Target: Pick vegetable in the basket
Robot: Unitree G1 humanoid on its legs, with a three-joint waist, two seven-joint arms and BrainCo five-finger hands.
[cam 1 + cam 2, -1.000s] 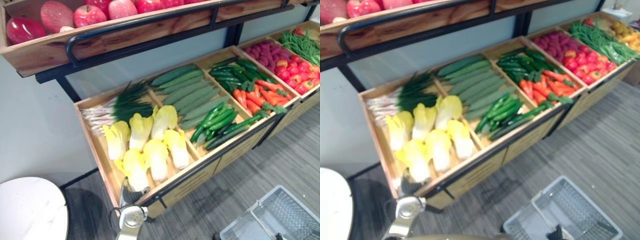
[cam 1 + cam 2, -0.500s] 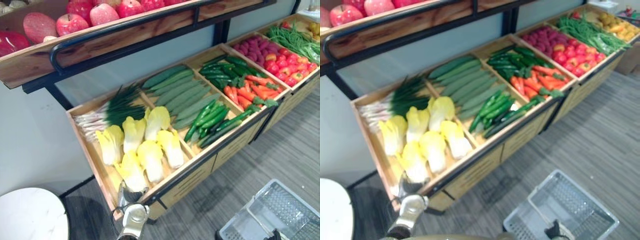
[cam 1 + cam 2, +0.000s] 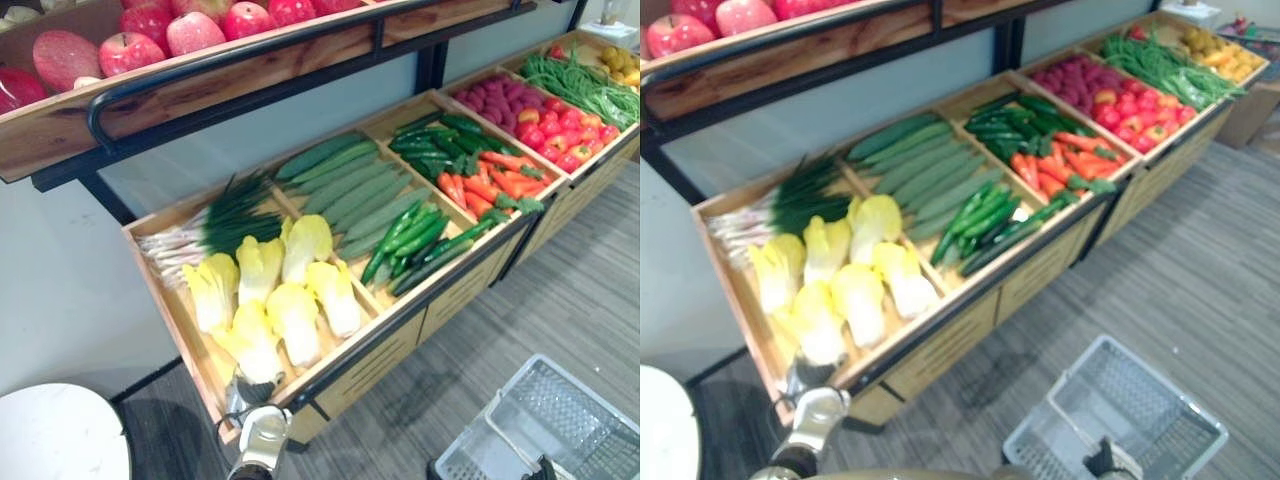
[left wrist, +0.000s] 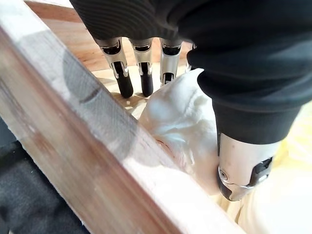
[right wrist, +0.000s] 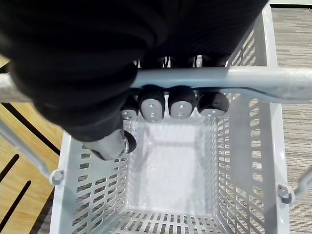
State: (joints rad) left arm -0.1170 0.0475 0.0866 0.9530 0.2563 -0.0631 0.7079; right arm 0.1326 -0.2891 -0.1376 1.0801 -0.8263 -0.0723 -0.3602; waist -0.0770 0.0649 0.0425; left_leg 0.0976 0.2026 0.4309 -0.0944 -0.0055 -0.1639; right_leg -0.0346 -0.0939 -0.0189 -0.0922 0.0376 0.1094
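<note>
While right hand [image 5: 152, 105] curls round tubular basket handle [image 5: 243, 78], left hand [image 4: 165, 29] spread (fingers [image 4: 145, 78] straight) astride crinkled cabbage [image 4: 178, 117].

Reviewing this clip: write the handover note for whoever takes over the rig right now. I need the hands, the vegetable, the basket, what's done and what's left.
Left hand: open, straight fingers on one side and thumb on the other of a pale cabbage that lies at the near corner of the wooden crate.
Right hand: fingers curled round the basket handle.
Grey basket: nothing in it.
Done: reach to the cabbage.
Left: close on the cabbage, lift it out, place it in the basket.
</note>
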